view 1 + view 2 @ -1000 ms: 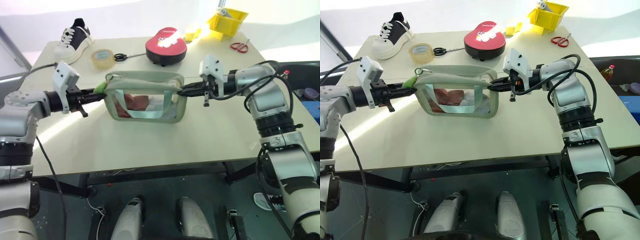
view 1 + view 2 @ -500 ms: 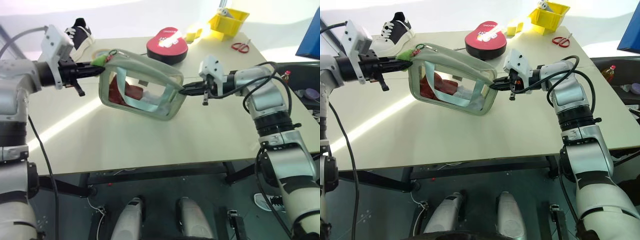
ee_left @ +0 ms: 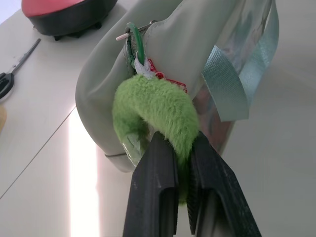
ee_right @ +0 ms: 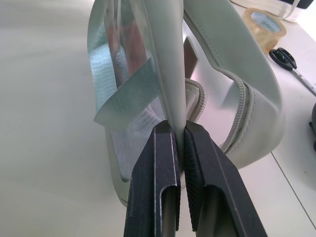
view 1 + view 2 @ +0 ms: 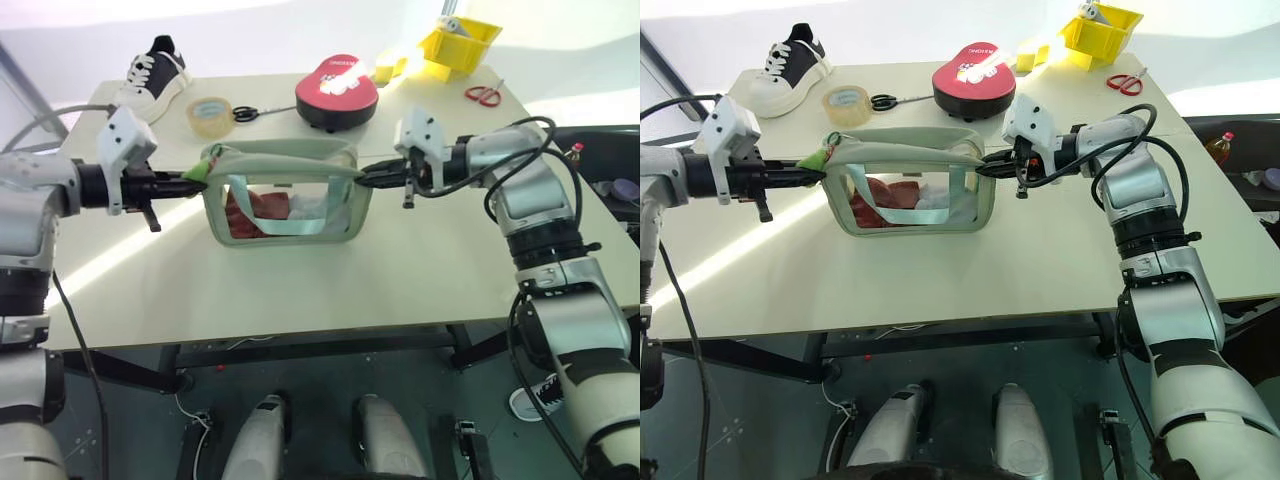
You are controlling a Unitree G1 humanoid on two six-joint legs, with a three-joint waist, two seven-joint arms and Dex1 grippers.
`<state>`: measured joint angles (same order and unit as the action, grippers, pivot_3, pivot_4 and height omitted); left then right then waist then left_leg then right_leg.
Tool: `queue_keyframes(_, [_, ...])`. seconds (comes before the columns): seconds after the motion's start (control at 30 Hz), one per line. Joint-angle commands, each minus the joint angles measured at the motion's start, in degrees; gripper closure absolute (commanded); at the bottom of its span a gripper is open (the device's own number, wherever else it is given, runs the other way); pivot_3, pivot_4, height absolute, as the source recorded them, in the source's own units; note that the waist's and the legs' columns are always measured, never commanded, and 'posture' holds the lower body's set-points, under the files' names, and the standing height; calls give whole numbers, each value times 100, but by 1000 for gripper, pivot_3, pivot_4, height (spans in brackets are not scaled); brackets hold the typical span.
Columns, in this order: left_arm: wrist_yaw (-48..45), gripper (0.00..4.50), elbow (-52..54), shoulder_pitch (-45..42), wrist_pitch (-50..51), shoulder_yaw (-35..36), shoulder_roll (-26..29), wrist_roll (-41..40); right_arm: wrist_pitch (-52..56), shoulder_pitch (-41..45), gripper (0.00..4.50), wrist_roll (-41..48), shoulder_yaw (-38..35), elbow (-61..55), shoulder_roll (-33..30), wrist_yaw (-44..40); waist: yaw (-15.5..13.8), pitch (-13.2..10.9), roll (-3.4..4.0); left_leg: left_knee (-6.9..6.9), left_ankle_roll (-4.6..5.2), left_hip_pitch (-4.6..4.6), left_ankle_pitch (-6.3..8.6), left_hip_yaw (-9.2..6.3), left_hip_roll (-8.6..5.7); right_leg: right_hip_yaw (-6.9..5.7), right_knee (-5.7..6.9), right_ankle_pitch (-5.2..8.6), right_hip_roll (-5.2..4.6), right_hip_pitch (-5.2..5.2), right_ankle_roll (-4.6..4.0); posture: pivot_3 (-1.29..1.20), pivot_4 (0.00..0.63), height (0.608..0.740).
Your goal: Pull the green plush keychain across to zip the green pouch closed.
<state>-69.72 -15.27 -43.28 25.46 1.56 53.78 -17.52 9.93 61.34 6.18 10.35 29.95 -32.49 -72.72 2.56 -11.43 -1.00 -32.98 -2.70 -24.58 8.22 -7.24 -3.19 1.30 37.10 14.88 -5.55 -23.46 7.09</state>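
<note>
Two pincers stretch the green pouch [image 5: 288, 195] between them over the surface [image 5: 300, 280]. Right pincer [image 5: 364, 178] is clenched on the pouch's end seam. Left pincer [image 3: 178, 163] grasps the green plush keychain [image 3: 157, 112] at the pouch's opposite corner. Zipper still gapes near the right pincer, so I judge the pull not yet finished. Next up, most likely: keep hold of both ends and draw the keychain further left.

Black fingers [image 3: 158, 177] pinch the green plush keychain [image 3: 158, 111] (seemingly loosely) beside the green pouch [image 3: 197, 44].
</note>
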Motion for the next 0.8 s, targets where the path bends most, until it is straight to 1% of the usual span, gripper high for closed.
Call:
queue_keyframes(0.03, [75,2357,173,14,-36,238,150,-12,-48,168,4500,70,-114,-180,20,-14,4,0,0,0,0,0,0,0,0,0,0,0,0,-1,0,0,150,740])
queue_keyframes(0.1, [108,1388,168,5,-95,261,171,12,-68,201,4500,64,-116,-138,37,-8,4,0,0,0,0,0,0,0,0,-1,1,0,0,-2,0,0,150,740])
queue_keyframes(0.27, [151,1388,2,-82,-167,283,195,42,-123,265,4500,34,-117,-41,72,2,4,0,0,0,0,0,0,0,0,0,1,0,0,-2,0,0,150,740])
queue_keyframes(0.37, [116,2236,-44,-226,-99,354,181,-58,-125,280,4500,27,-128,-50,73,13,4,0,0,0,0,0,0,0,0,-1,1,0,0,-2,0,0,150,740])
queue_keyframes(0.5, [45,4225,-146,-421,-128,330,169,-42,-125,279,4500,17,-141,-60,50,32,4,0,0,0,0,0,0,0,0,-1,1,0,0,-2,0,0,150,740])
queue_keyframes(0.53, [46,4448,-222,-557,-133,329,144,-41,-123,280,4500,13,-144,-60,42,38,0,0,0,0,0,0,0,0,0,-1,1,0,1,-1,0,0,150,740])
queue_keyframes(0.67, [22,4448,-446,-1009,-151,253,52,1,-107,269,4500,9,-151,-91,25,64,1,0,0,0,0,0,0,0,0,-1,1,0,1,-1,1,0,150,740])
queue_keyframes(0.8, [-43,4448,-561,-1208,-421,68,-112,163,-89,253,4500,20,-165,-131,29,105,6,0,0,0,0,0,0,1,-1,-1,1,0,1,0,1,0,150,740])
